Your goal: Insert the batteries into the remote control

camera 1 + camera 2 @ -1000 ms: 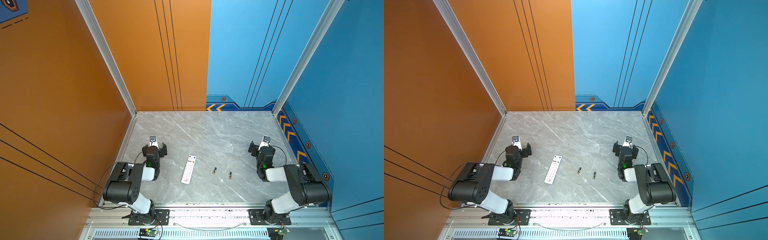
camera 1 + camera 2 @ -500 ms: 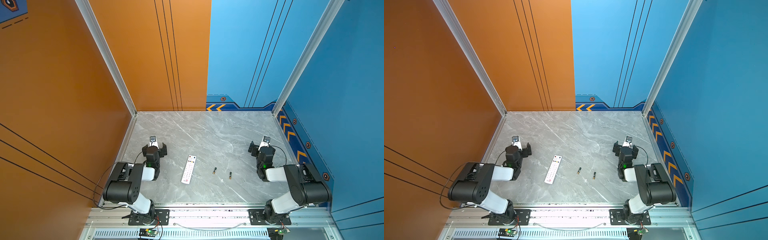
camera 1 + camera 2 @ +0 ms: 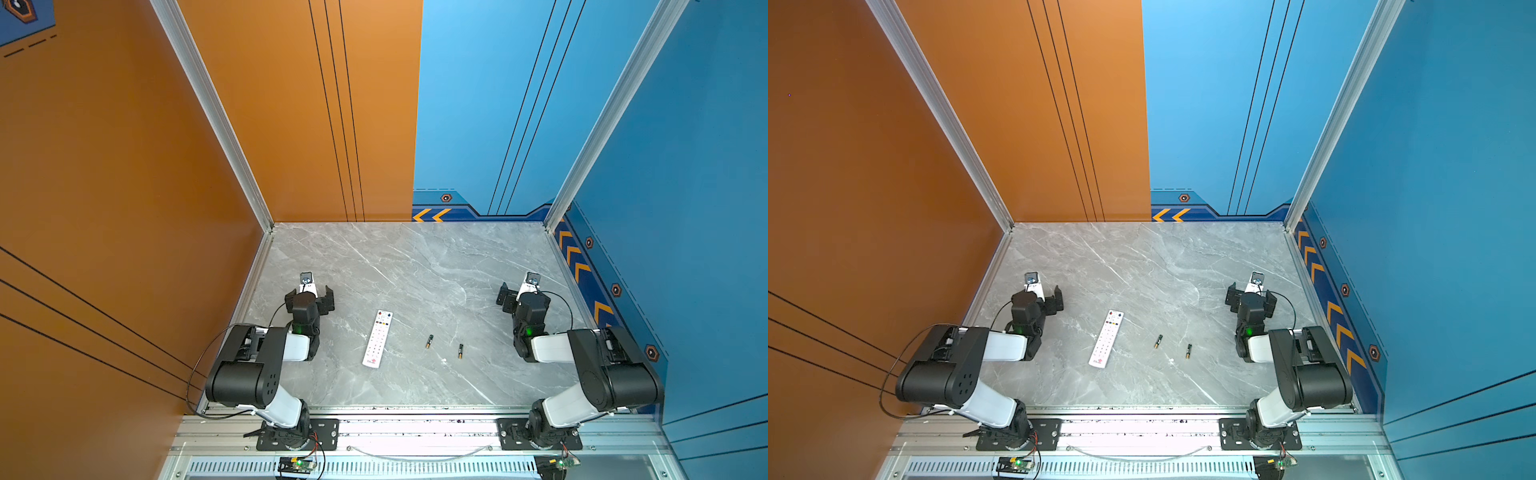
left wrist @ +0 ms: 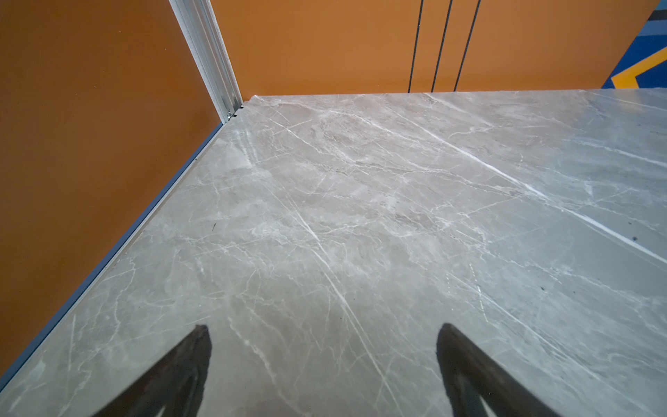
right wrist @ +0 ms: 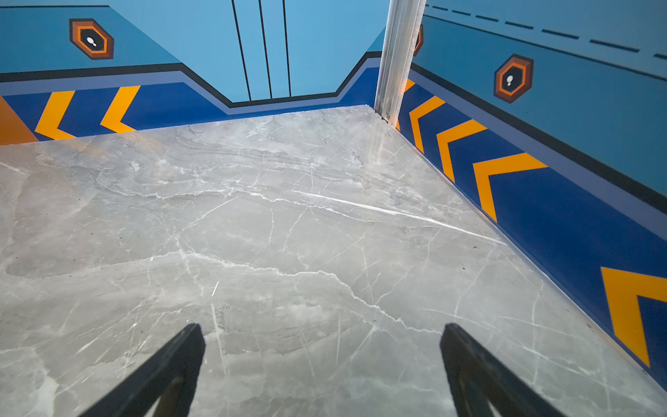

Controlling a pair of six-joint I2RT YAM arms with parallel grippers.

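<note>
The white remote control (image 3: 377,338) (image 3: 1106,338) lies button side up near the front middle of the marble table, its red and blue buttons at the far end. Two small dark batteries with gold ends lie to its right, apart from each other: one (image 3: 429,341) (image 3: 1158,341) nearer the remote, one (image 3: 460,351) (image 3: 1189,351) further right. My left gripper (image 3: 310,296) (image 4: 323,332) is open and empty, left of the remote. My right gripper (image 3: 521,296) (image 5: 323,330) is open and empty, right of the batteries. Both wrist views show only bare marble between the fingers.
The grey marble table (image 3: 415,266) is walled by an orange panel (image 3: 124,187) on the left and blue panels (image 3: 685,208) at the back and right. An aluminium rail (image 3: 415,428) carrying both arm bases runs along the front edge.
</note>
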